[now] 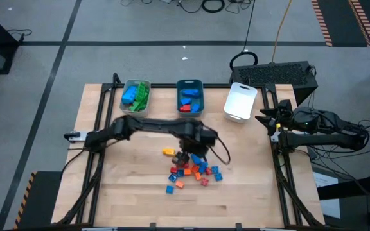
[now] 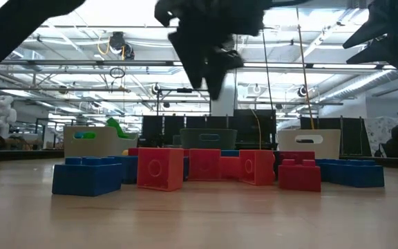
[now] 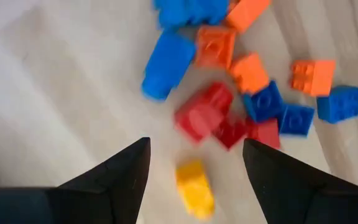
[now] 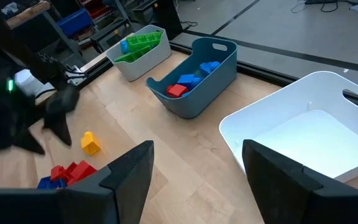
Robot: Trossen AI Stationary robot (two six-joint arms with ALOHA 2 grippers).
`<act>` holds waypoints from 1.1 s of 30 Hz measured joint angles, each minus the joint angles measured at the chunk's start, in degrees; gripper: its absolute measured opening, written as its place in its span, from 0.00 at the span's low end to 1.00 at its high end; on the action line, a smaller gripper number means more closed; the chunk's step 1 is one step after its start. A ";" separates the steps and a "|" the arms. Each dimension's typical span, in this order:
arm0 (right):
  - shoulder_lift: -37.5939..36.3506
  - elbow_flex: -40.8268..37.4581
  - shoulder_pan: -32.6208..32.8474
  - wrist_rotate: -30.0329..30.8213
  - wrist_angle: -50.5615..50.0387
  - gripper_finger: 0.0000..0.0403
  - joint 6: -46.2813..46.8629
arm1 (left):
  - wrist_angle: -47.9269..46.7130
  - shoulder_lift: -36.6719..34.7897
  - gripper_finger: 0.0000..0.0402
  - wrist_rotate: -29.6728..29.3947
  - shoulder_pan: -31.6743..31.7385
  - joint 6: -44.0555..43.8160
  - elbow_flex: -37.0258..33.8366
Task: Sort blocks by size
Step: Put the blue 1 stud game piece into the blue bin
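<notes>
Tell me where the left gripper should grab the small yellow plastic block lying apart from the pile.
Probably from straight above, closing across the short sides of the small yellow plastic block. It lies alone on the wooden table, bare wood around it, and the open left gripper is still well above the table.

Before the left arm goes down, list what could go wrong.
1. The left gripper hangs open above the yellow brick, with red bricks close beside it; one finger could nudge them on the way down.
2. The loose pile is tightly packed, so a pick there may drag neighbouring bricks.
3. The white tray holds nothing visible yet; the wrong tray is possible.
</notes>
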 joint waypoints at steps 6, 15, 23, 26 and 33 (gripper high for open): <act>0.02 0.02 0.01 -0.05 0.00 0.59 0.00 | 3.11 -15.95 0.64 1.62 2.61 -6.29 -19.92; 0.02 0.01 0.00 -0.03 0.02 0.59 0.01 | 39.21 -38.65 0.64 -9.36 -0.64 -20.25 -53.73; 0.00 0.00 0.00 -0.02 0.02 0.59 0.02 | 55.36 -29.47 0.64 -9.75 -5.51 -14.92 -54.66; 0.00 0.02 0.01 -0.01 0.02 0.59 0.02 | 56.07 -26.17 0.64 -9.16 -5.41 -12.90 -50.77; 0.00 0.00 0.01 -0.03 0.03 0.59 -0.12 | 55.20 -19.16 0.64 -7.55 -4.15 -4.75 -42.59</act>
